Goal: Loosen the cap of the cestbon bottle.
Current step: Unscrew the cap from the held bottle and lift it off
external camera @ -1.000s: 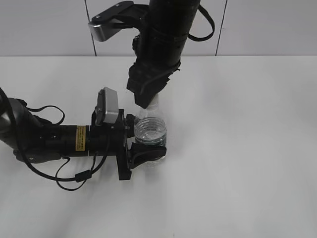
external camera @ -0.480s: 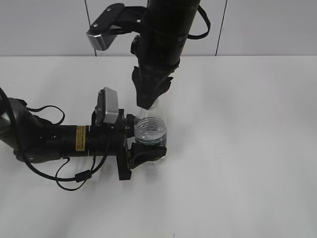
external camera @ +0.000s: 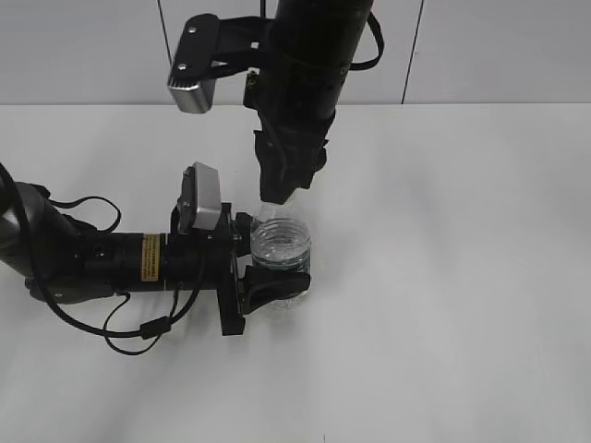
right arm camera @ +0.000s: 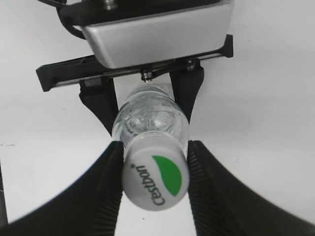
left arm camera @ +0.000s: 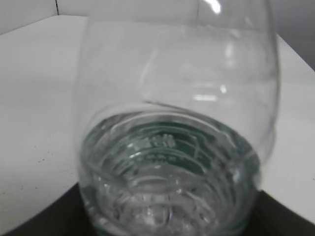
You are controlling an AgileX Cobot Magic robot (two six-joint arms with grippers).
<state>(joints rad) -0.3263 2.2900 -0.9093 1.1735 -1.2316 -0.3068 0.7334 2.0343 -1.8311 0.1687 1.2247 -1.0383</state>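
Observation:
The cestbon bottle [external camera: 280, 245] stands upright on the white table, clear with water and a dark green label band. My left gripper [external camera: 268, 269] reaches in from the left and is shut on its lower body. The bottle fills the left wrist view [left arm camera: 172, 147]. My right gripper [external camera: 277, 192] comes straight down onto the bottle's top and hides the cap in the exterior view. In the right wrist view the white cap [right arm camera: 155, 181] with its green patch sits between the two black fingers of the right gripper [right arm camera: 155, 150], which press on both sides of it. The bottle neck [right arm camera: 150, 118] shows below it.
The white table [external camera: 462, 277] spreads around the bottle, with a grey panelled wall behind. The left arm [external camera: 92, 263] lies along the table at the left with loose black cables. The right arm's silver wrist camera [external camera: 192, 65] sticks out at the upper left.
The right wrist has turned about its vertical axis; its silver camera swung round and the fingers rotated at the bottle's top. The bottle and left gripper have stayed in place.

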